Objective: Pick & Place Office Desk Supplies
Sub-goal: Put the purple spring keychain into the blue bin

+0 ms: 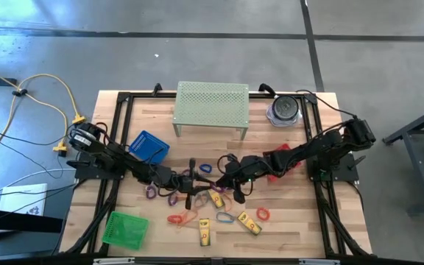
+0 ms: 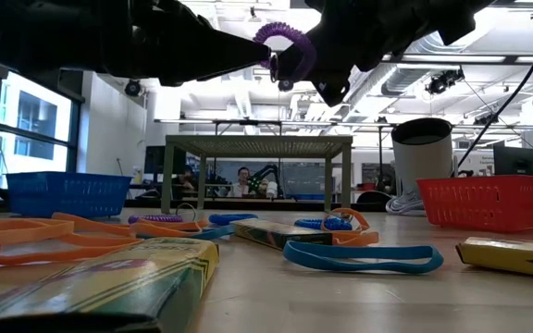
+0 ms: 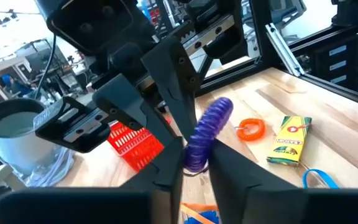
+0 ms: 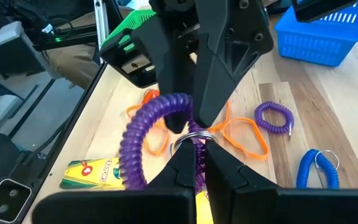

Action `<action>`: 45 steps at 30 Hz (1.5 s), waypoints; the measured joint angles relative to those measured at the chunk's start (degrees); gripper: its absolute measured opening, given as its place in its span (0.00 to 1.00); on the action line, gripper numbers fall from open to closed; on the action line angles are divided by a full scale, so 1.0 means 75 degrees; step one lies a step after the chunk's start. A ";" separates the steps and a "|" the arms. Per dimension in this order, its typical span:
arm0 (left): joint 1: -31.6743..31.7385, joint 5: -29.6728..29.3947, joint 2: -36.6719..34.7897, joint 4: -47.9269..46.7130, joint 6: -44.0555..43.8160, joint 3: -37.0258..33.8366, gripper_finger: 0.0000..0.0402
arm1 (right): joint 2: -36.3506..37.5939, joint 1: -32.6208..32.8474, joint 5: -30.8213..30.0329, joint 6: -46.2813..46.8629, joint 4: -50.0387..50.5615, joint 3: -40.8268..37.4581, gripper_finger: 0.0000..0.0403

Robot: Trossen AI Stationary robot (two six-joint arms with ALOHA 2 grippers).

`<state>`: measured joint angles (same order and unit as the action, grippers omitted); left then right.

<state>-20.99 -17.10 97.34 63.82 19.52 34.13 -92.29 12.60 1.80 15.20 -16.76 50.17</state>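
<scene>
Purple coil band (image 4: 143, 140) held up between two tools.
Left tool (image 3: 194, 163) and right tool (image 4: 194, 149) both clench it above the worktop (image 1: 300, 213).

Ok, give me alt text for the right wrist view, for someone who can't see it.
Two dark tools meet over a wooden table, both pinching one purple coiled plastic loop: the right tool by its metal ring from below, the left tool by the coil from above. Orange rubber bands and a yellow crayon box lie beneath.
</scene>
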 joint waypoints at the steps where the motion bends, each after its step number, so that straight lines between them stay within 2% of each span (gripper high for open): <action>1: 0.0000 -0.0009 0.0000 -0.0037 -0.0047 0.0000 0.11 | 0.0000 0.0000 0.0003 0.0000 0.0013 0.0000 0.01; 4: 0.0000 -0.0020 0.0000 -0.0148 -0.0271 0.0003 0.05 | 0.0000 0.0000 0.0003 0.0000 0.0042 0.0000 0.01; 7: 0.0000 -0.0023 0.0000 -0.0266 -0.0424 0.0006 0.03 | 0.0000 0.0002 -0.0052 -0.0030 0.0060 0.0000 0.03; 10: 0.0003 -0.0143 0.0000 -0.0289 -0.0412 0.0006 0.03 | 0.0000 0.0015 -0.0595 0.0002 0.0091 -0.0001 0.08; 14: -0.0026 -0.0280 0.0000 -0.0331 -0.0460 0.0003 0.03 | 0.0003 0.0092 -0.1544 0.0010 0.0239 0.0000 0.21; 18: -0.0035 -0.0251 0.0000 -0.0362 -0.0991 0.0003 0.03 | 0.0003 0.0222 -0.2331 0.0017 0.0337 0.0000 0.38; 23: -0.0224 -0.0429 -0.0191 -0.0452 -0.1409 0.0003 0.02 | 0.0145 0.0422 -0.2558 -0.0050 0.0403 0.0003 0.58; 25: -0.0398 -0.0911 -0.0417 -0.0817 -0.1419 0.0003 0.02 | 0.0200 0.0484 -0.2648 -0.0018 0.0531 0.0003 0.63; 28: -0.0665 -0.1692 -0.1083 -0.2101 -0.1898 0.0001 0.02 | 0.0210 0.0567 -0.2684 0.0035 0.0820 0.0003 0.67; 31: -0.0833 -0.1932 -0.1952 -0.3894 -0.3028 0.0072 0.02 | 0.0210 0.0643 -0.2688 0.0401 0.1259 0.0003 0.67; 37: -0.0959 -0.2093 -0.3541 -0.8264 -0.5570 0.0740 0.02 | 0.0210 0.0644 -0.2652 0.1174 0.1958 0.0003 0.64; 40: -0.0841 -0.2079 -0.3987 -1.0667 -0.7135 0.1241 0.02 | 0.0207 0.0676 -0.2631 0.1207 0.2012 0.0003 0.63; 45: -0.0544 -0.2076 -0.4457 -1.3946 -0.9326 0.1888 0.02 | 0.0207 0.0670 -0.2623 0.1204 0.2012 0.0003 0.63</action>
<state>-25.08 -32.67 63.91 -40.78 -50.42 48.29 -90.74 17.63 -17.87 24.23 -1.67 50.19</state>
